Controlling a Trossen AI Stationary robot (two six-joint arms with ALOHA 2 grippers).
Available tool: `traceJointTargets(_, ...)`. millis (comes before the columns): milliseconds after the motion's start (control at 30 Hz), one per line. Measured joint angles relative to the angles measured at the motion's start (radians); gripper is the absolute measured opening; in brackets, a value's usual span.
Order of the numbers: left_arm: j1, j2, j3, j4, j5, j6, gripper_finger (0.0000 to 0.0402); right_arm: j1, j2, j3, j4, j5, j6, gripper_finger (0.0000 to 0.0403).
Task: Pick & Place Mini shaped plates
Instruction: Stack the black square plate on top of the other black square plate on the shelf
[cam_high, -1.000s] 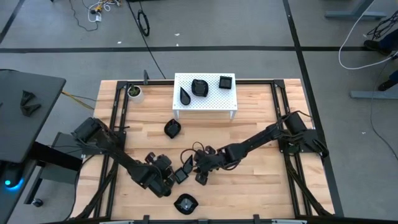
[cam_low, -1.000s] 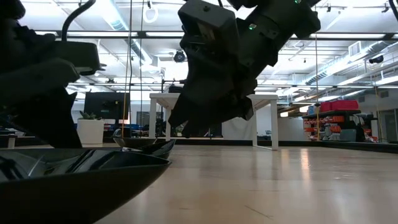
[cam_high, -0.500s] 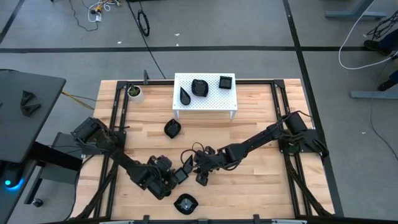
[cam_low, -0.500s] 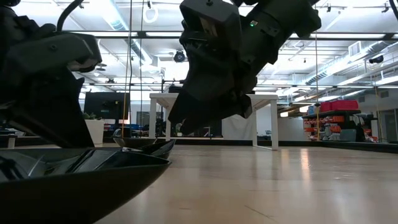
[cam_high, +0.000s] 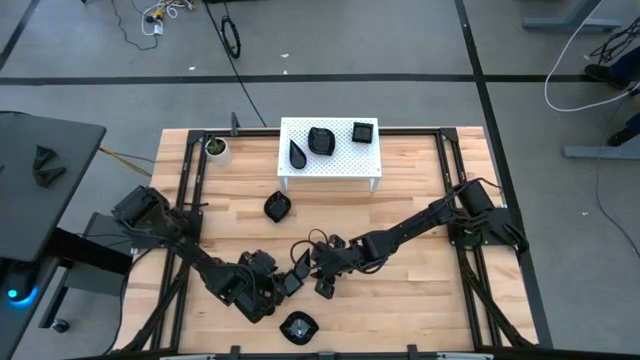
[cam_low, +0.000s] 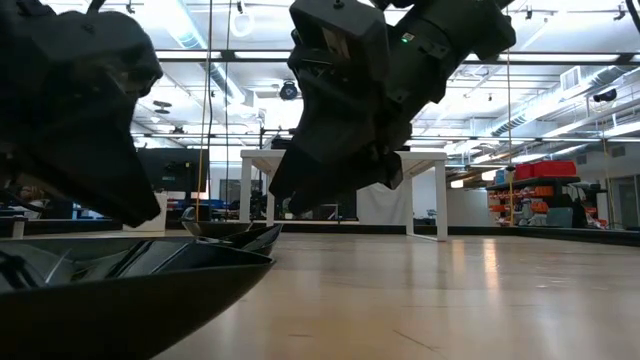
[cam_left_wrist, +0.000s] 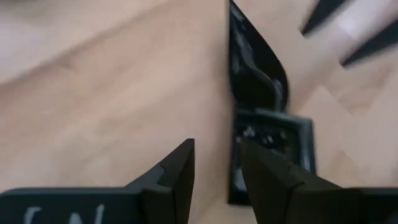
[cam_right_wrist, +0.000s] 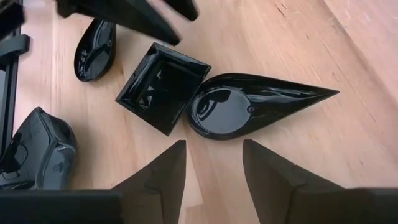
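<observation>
A glossy black square plate (cam_high: 290, 283) and a teardrop plate (cam_high: 301, 264) lie touching on the table near the front middle. In the right wrist view the square plate (cam_right_wrist: 163, 87) and the teardrop plate (cam_right_wrist: 249, 106) lie flat, just ahead of my open, empty right gripper (cam_right_wrist: 212, 168), which hovers above them (cam_high: 322, 264). My left gripper (cam_left_wrist: 216, 177) is open with a narrow gap over bare wood, beside the square plate's (cam_left_wrist: 273, 155) edge, with the teardrop plate (cam_left_wrist: 255, 68) beyond. Three more plates sit on the white stand (cam_high: 345, 165). My left gripper has one finger (cam_left_wrist: 267, 186) standing over the square plate's near rim (cam_left_wrist: 239, 186). I cannot tell whether it touches the rim. Nothing lies between its fingers.
An oval plate (cam_right_wrist: 93, 50) and a lobed plate (cam_right_wrist: 37, 149) lie close by. The lobed plate (cam_high: 297, 326) lies at the front edge and fills the low view's foreground (cam_low: 120, 290). One more plate (cam_high: 277, 207) lies before the stand. A white cup with a plant (cam_high: 215, 147) stands far left.
My left arm has shifted a little toward the table's near edge and looms larger in the low view. The plates and my right gripper have stayed where they were.
</observation>
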Motion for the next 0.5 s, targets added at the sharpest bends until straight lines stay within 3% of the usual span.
traceJointTargets(233,0.007,0.016,0.0,0.116,0.075,0.145,0.0133,0.0,0.0,0.0,0.027,0.001,-0.011,0.016)
traceJointTargets(500,0.029,0.033,-0.001,0.099,0.081,0.16,0.0108,0.0,0.0,0.0,0.028,0.001,-0.018,0.016)
